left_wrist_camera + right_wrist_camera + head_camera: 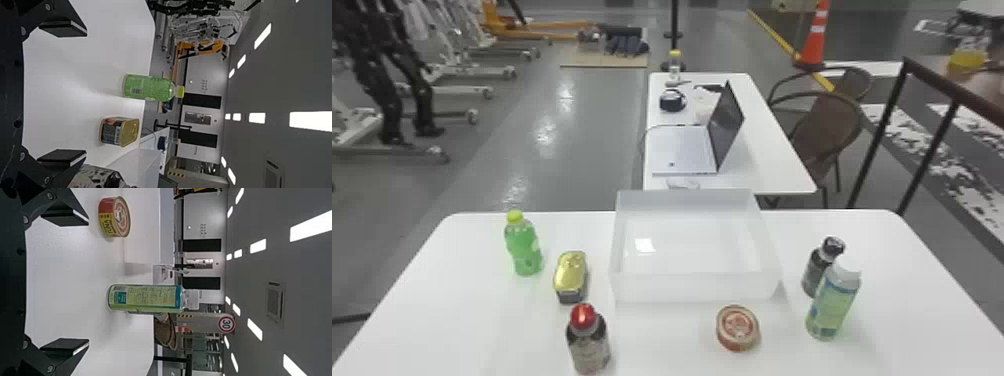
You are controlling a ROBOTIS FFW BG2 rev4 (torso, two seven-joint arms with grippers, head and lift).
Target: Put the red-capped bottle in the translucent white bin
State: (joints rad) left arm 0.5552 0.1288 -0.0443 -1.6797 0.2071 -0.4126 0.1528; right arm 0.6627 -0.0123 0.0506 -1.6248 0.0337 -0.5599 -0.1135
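The red-capped bottle (589,345) stands upright near the table's front edge, left of centre in the head view. Behind it and to the right is the translucent white bin (694,287), with nothing inside. In the left wrist view my left gripper (74,94) is open, its fingers wide apart, and the dark bottle (96,177) is just beside one finger. My right gripper (76,282) is also open with nothing between its fingers, facing the green can-like bottle (145,297) in the right wrist view.
Left of the bin are a green bottle (524,247) and a gold-lidded tin (571,275). A round tuna can (738,327) lies in front of the bin. A black-capped bottle (817,270) and the white-capped green bottle (833,302) stand to its right.
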